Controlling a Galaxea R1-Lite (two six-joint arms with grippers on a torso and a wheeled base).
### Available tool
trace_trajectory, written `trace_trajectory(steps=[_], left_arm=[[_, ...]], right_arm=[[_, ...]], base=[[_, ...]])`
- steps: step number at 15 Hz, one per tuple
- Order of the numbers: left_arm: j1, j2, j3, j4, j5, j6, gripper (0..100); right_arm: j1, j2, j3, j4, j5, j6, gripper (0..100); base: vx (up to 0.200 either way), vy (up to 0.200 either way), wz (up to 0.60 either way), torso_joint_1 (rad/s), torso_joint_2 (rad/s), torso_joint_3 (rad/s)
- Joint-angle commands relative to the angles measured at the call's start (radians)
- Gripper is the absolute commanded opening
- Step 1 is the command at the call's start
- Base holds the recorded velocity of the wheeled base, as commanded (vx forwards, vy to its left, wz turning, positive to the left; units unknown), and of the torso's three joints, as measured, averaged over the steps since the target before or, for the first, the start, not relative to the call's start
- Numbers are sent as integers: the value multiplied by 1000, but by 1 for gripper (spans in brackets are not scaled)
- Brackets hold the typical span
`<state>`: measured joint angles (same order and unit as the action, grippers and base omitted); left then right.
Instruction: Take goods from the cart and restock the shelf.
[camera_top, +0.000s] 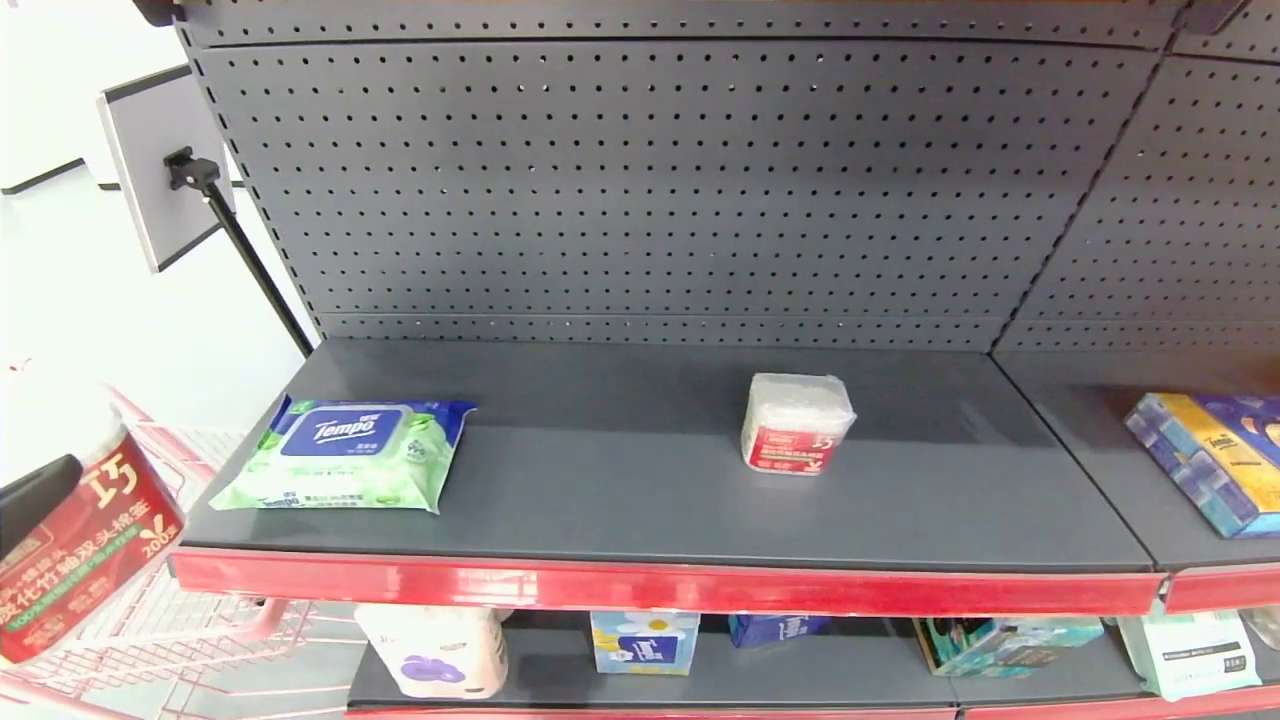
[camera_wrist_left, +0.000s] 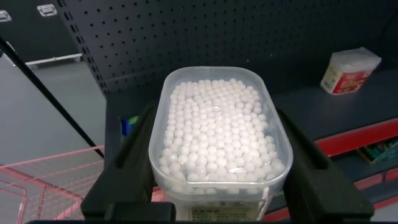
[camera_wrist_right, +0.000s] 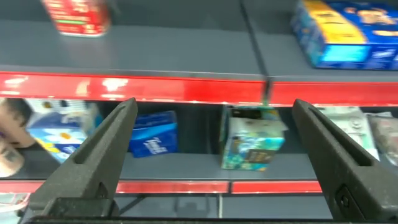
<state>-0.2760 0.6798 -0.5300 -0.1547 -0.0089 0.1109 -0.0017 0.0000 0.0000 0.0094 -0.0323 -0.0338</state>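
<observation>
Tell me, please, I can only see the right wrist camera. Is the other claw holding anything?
Observer: Yes. The left claw is shut on a tub of cotton swabs.
Operator: Is there stuff on the top shelf that I'm missing?
Observer: A green pack of wet wipes lies flat near the left end of the shelf.
Operator: Where's the cart?
Observer: The pink cart stands beside the shelf's left end, lower than the held tub.
</observation>
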Motion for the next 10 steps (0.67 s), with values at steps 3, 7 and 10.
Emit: trace_trajectory(steps=[3, 7, 10], left_arm=[[0, 0, 1, 0, 0, 7, 0], [0, 0, 4, 0, 1, 13, 0], [0, -2, 8, 0, 1, 35, 0]], right_arm=[[-1, 2, 0, 0, 0, 0, 100], [-1, 2, 0, 0, 0, 0, 100], [0, 2, 0, 0, 0, 0, 100]], base=[[0, -200, 0, -2, 2, 7], [0, -200, 0, 2, 2, 1], [0, 0, 0, 0, 0, 0]])
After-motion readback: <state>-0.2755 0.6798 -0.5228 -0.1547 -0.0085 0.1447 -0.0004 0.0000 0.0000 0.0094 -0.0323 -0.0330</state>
